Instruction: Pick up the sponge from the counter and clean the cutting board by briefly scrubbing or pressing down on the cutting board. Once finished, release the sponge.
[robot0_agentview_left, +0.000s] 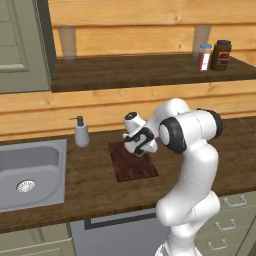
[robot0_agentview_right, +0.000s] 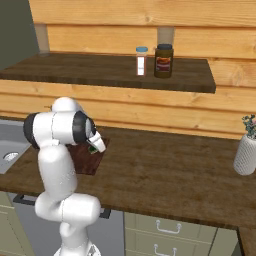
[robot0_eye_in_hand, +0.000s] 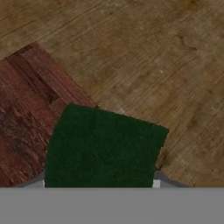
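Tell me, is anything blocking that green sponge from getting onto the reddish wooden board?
Nothing visible does. The pincer holds the sponge right at the cutting board, partly over its edge; no object lies between them.

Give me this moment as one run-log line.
stage: scrub | gripper: shut on sponge | sponge: over cutting board edge, part over counter | contact: cannot tell | release: not yet

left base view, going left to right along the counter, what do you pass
sink → soap dispenser → cutting board → claw shut on the sponge, over the board's far right part
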